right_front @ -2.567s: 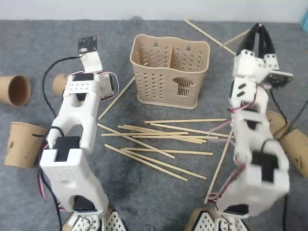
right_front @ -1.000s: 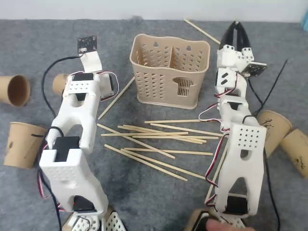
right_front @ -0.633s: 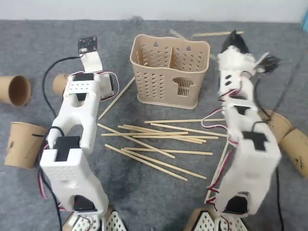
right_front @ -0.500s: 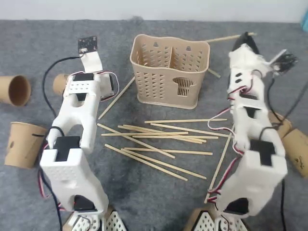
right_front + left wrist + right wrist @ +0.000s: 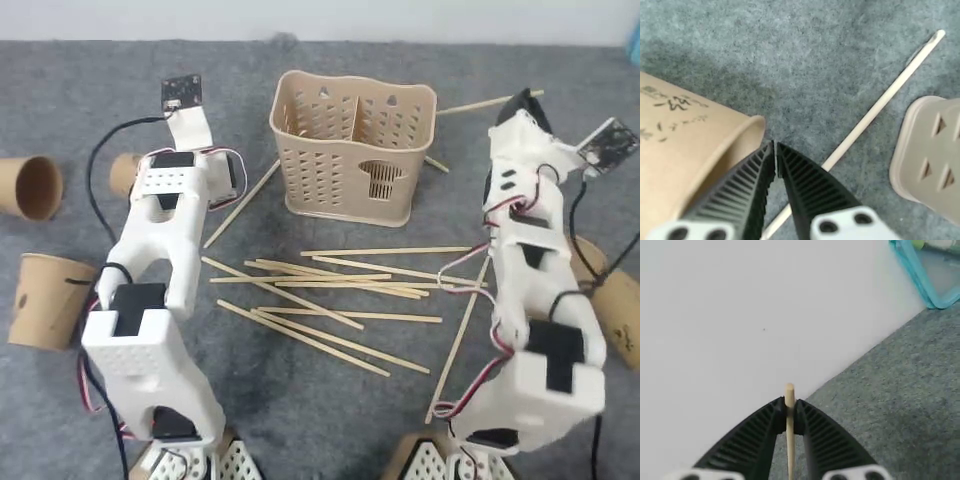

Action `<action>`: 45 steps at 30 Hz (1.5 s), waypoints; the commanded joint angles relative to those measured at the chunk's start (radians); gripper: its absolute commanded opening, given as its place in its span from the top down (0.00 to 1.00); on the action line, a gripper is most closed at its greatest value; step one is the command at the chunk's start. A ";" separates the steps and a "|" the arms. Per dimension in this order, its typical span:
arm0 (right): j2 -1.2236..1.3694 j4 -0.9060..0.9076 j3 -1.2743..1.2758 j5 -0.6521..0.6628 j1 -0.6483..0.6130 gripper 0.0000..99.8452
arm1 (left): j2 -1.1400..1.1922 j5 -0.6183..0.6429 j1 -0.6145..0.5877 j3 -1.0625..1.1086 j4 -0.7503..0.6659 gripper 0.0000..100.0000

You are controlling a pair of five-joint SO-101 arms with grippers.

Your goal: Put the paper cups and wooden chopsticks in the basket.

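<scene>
Progress: almost nothing was banked. The basket [image 5: 352,205] stood at upper centre of the high view. As far as I could see past the rim, both of its compartments held nothing.

Chopsticks: my right gripper [image 5: 520,100] sat at upper right, near the basket's right side, clamped shut on one held chopstick [image 5: 789,440] close to its end. In the high view that stick ran roughly level, its free end pointing toward the basket's top right corner but not yet over the rim. I judged it to be the first stick on its way in, not delivered. The loose pile [image 5: 340,290] lay scattered on the grey carpet [image 5: 330,420] at mid-frame, below the basket. A single stick [image 5: 243,205] lay just left of the basket and a short length of another [image 5: 435,163] showed just right of it.

Cups: none was in the basket. I counted five paper cups on their sides. Three were on the left: one at mid-left [image 5: 30,187], one lower left [image 5: 45,300] and one partly behind my left arm [image 5: 125,172]. Two were at the right edge, one [image 5: 620,315] in plain sight.

My left gripper [image 5: 774,150] had its jaws drawn together with nothing between them. Its tips were just beside the rim of the nearest cup [image 5: 685,150].

Remaining, by my estimate: every cup and all of the sticks.
</scene>
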 commanded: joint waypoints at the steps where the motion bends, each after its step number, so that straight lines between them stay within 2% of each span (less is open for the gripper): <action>1: -0.205 0.012 0.080 0.021 0.039 0.99 | -0.015 -0.002 -0.005 -0.022 -0.018 0.98; 9: -0.565 0.051 0.334 0.028 0.058 0.99 | -0.015 -0.002 -0.003 -0.022 -0.018 0.98; 17: -0.886 0.642 0.261 0.029 0.058 0.99 | -0.015 -0.002 -0.005 -0.022 -0.017 0.98; 22: -1.027 0.866 0.195 0.095 0.081 0.99 | -0.015 -0.002 -0.005 -0.022 -0.017 0.98; 31: -1.096 1.322 0.002 0.190 0.076 0.99 | -0.015 -0.002 -0.005 -0.022 -0.017 0.98; 39: -1.096 1.557 -0.109 0.184 0.038 0.99 | -0.017 -0.002 -0.005 -0.021 -0.017 0.98; 45: -1.096 1.678 -0.110 0.017 -0.076 0.99 | -0.017 -0.002 -0.005 -0.021 -0.017 0.98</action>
